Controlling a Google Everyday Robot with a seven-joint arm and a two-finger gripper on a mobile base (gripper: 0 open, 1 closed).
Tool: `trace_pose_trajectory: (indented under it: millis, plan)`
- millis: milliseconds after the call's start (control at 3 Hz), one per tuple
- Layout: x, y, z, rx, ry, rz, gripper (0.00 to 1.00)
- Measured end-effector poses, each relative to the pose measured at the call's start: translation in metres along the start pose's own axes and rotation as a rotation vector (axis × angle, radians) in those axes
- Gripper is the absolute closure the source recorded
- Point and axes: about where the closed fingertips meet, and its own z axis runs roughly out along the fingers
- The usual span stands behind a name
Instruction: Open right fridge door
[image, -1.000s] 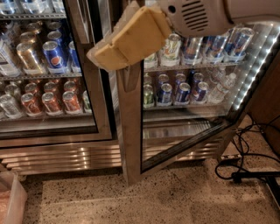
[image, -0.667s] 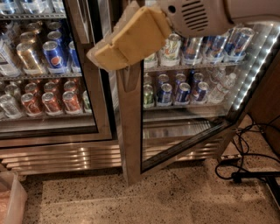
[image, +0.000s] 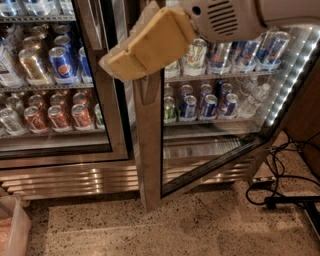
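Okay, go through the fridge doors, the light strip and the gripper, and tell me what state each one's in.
right fridge door, swung open toward the camera.
left fridge door, shut.
interior light strip, lit.
gripper, at the open door's upper frame edge.

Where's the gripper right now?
Top centre of the camera view: the gripper is at the steel frame edge of the right fridge door, which stands ajar, right of the left door.

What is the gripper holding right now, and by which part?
Cannot be told. The gripper sits at the upper frame of the right fridge door, which stands ajar; any hold is hidden.
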Motion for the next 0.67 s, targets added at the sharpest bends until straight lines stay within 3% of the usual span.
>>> trace_pose_trajectory:
  millis: [667]
  plan:
    - [0.0000, 0.0000, 0.0000, 0.000, 0.000, 0.000, 0.00]
